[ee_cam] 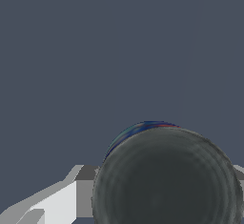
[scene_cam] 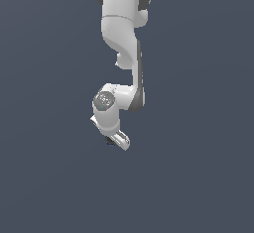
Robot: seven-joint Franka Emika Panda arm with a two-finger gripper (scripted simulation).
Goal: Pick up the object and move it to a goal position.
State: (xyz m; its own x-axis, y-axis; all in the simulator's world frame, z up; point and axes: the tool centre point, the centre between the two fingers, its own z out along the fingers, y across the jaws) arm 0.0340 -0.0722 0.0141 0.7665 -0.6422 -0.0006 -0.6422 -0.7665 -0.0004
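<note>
Between fingers (ee_cam: pixel 52 204) — round object (ee_cam: pixel 167 180).

Flat, even, dim render light; soft edges.

Exterior view: looks from above and well back, arm (scene_cam: pixel 121 48) entering at 12 o'clock, reaching toward centre. Wrist view: sits very near, facing along the jaws, filled toward 5 o'clock by the dark round object (ee_cam: pixel 167 175). Shared: the object (scene_cam: pixel 109 142) and gripper (scene_cam: pixel 117 140) tip.
</note>
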